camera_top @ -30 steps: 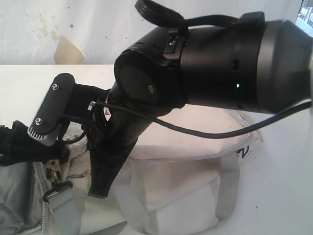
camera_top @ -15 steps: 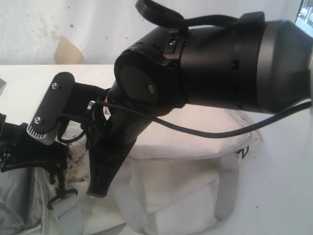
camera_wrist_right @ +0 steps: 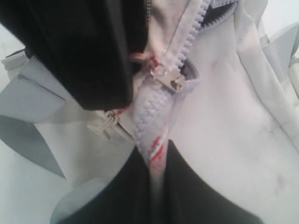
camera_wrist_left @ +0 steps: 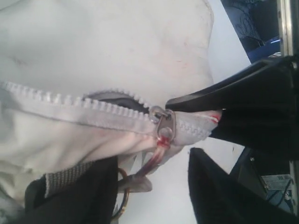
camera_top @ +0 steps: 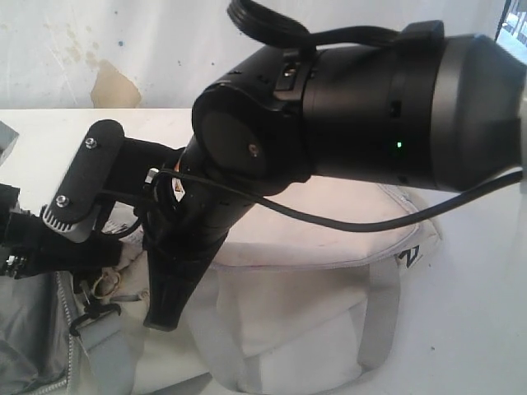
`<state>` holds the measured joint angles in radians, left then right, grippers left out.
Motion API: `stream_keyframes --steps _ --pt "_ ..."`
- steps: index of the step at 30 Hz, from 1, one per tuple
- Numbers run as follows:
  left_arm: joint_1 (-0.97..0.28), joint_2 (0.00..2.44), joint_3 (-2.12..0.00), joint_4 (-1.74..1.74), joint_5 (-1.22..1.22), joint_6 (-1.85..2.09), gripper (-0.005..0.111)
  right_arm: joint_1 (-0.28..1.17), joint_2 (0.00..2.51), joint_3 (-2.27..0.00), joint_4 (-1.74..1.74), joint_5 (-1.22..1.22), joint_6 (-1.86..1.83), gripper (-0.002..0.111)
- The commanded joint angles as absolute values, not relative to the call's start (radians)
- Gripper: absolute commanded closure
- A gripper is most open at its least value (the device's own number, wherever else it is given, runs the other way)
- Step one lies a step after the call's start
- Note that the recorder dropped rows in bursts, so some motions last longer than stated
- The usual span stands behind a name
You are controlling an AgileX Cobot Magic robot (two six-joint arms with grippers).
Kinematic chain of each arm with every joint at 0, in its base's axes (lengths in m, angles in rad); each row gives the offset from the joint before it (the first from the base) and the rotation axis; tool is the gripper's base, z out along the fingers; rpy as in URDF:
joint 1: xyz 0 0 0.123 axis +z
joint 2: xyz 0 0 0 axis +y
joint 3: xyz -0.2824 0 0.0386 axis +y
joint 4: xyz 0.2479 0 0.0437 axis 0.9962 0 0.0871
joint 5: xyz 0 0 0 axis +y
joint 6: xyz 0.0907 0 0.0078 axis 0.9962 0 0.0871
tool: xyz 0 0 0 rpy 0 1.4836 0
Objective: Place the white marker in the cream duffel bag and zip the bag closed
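Note:
The cream duffel bag (camera_top: 288,329) lies under both arms, its zipper (camera_wrist_left: 70,109) still mostly open. Only a short stretch is closed behind the slider (camera_wrist_left: 163,123). My right gripper (camera_wrist_right: 156,186) is shut on the red-marked zipper end tape (camera_wrist_right: 156,149); in the exterior view its finger (camera_top: 165,300) points down at the bag's left end. My left gripper (camera_wrist_left: 154,196) is open beside the slider, and the reddish pull tab (camera_wrist_left: 147,170) hangs against one finger (camera_wrist_left: 70,196). The white marker is not visible in any view.
The right arm's big black body (camera_top: 370,107) fills the middle of the exterior view. Grey straps (camera_top: 383,321) run down the bag's side, and a small ring (camera_wrist_left: 124,196) hangs by the pull tab. The white table (camera_top: 478,329) shows to the right of the bag.
My left gripper has shifted slightly to the right at the bag's left end, and the grey fabric there has moved with it. The right arm has stayed still.

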<state>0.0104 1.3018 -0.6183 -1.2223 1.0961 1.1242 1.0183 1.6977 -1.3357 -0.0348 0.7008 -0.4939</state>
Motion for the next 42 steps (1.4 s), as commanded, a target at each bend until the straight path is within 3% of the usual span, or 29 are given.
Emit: stream_keyframes --steps 1,8,13,33,42 --pt "0.007 1.320 -0.617 -1.248 1.089 1.208 0.061 1.016 1.686 -1.335 -0.025 0.670 -0.493 0.107" --pt "0.007 1.344 -0.617 -1.256 1.112 1.235 0.106 1.016 1.686 -1.335 -0.025 0.649 -0.493 0.107" --pt "0.019 1.344 -0.632 -1.245 1.219 1.196 0.107 1.016 1.686 -1.335 -0.025 0.649 -0.493 0.107" --pt "0.082 1.263 -0.863 -0.833 1.221 0.495 0.107 1.016 1.686 -1.335 -0.064 0.799 -0.495 0.107" --pt "0.076 1.259 -0.891 -0.866 1.221 0.526 0.107 1.016 1.686 -1.335 -0.079 0.781 -0.495 0.107"
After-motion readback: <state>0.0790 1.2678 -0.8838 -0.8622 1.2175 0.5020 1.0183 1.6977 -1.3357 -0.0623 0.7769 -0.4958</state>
